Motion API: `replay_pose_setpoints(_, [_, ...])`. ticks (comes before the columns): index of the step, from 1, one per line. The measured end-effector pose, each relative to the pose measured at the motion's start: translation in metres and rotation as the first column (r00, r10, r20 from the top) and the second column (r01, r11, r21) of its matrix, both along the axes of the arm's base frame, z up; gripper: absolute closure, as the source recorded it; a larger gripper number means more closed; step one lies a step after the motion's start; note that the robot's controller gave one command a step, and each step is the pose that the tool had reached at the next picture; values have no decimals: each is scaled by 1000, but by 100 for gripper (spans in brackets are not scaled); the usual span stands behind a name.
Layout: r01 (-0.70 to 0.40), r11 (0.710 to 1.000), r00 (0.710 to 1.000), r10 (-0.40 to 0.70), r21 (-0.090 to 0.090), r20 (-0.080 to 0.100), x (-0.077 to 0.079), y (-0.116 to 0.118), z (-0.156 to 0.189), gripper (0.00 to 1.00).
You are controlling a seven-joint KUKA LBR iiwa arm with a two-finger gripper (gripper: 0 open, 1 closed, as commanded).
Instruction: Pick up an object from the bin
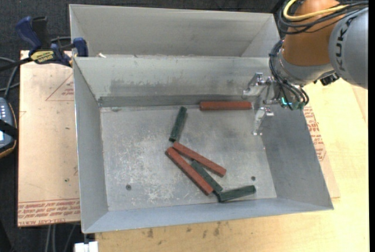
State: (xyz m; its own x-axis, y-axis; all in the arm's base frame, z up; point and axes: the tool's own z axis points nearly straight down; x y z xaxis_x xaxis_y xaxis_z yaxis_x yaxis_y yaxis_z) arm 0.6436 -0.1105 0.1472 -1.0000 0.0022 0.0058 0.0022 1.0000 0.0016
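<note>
Currently the gripper hangs near the right wall of the bin, just beside the right end of a red-brown bar lying along the back edge of the bin floor. Whether the gripper is spread or pressed together cannot be told. Recommended: centre over the bar, grip across its narrow width, keep clear of the back wall.

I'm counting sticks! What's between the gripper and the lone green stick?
One red stick lies between the gripper and the lone green stick, seen in the camera view.
</note>
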Motion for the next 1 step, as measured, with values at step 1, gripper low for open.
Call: replay_pose_setpoints(1, [-2, 1000, 1000, 2, -1, 8, 2, 0, 4, 0])
